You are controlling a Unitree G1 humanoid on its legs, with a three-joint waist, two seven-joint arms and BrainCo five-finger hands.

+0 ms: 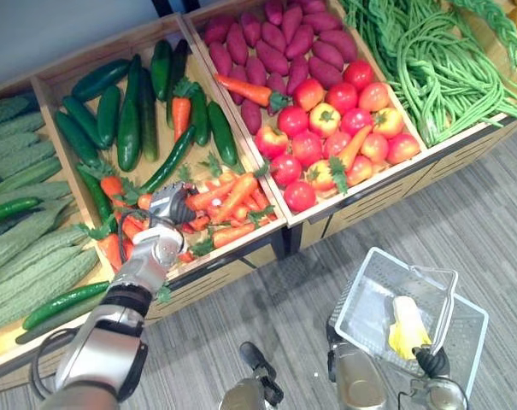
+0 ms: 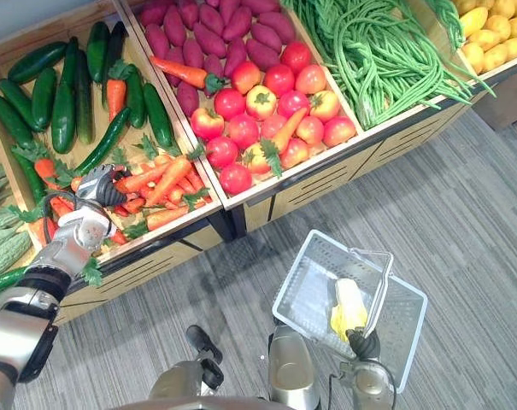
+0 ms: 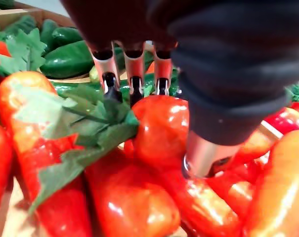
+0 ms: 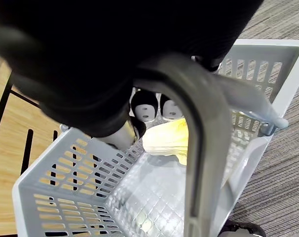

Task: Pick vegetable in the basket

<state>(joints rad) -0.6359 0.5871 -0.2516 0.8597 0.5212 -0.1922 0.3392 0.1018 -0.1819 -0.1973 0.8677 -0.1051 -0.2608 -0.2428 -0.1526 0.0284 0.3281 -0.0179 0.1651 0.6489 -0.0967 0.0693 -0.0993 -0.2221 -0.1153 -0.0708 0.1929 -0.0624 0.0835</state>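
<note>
gripping a carrot (image 3: 159,128), left hand (image 1: 171,207) curled round it, right hand (image 4: 90,74) holding basket handle (image 4: 198,148)

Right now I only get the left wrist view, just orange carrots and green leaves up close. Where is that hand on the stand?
Observer: The left hand is over the heap of orange carrots at the front of the wooden bin that holds dark green cucumbers behind.
Operator: And the basket?
Observer: The white plastic basket hangs from the right hand, shut on its grey handle, above the grey floor.
Operator: Anything inside?
Observer: One yellow item; I can't tell what.
</note>
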